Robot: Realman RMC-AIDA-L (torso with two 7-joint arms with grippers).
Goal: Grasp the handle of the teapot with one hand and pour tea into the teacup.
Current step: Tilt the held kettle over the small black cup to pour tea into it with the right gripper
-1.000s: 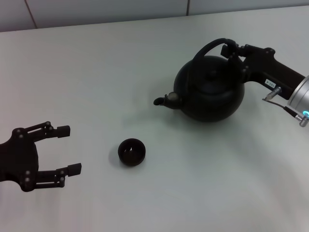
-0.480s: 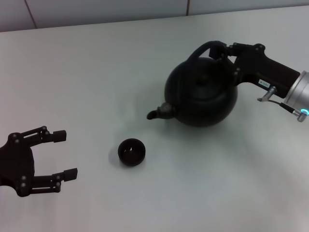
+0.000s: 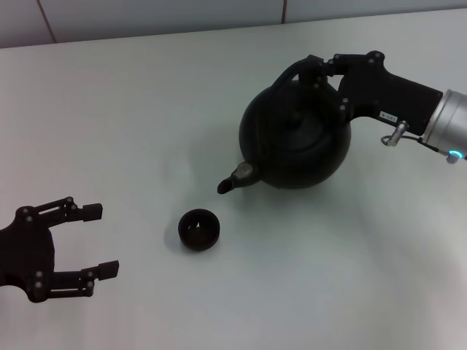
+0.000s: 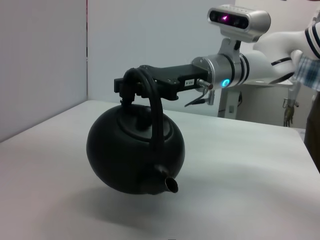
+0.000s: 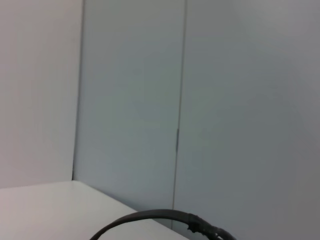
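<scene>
The round black teapot (image 3: 295, 142) hangs in the air above the white table, its spout (image 3: 235, 179) pointing down-left towards the small black teacup (image 3: 198, 229), which stands on the table below and left of the spout. My right gripper (image 3: 321, 67) is shut on the arched black handle (image 3: 293, 73) at the pot's top. In the left wrist view the teapot (image 4: 135, 152) floats clear of its shadow, held by its handle (image 4: 150, 95). The handle's arc (image 5: 160, 217) also shows in the right wrist view. My left gripper (image 3: 98, 240) is open and empty at the table's near left.
The white table (image 3: 146, 109) spreads all around the cup and pot. A grey wall panel (image 3: 146, 18) runs along the far edge. A camera mounted on my right arm shows behind in the left wrist view.
My right gripper has lifted the teapot off the table and carried it left towards the cup, tilting the spout downward. My left gripper has shifted only slightly. The cup has not moved.
</scene>
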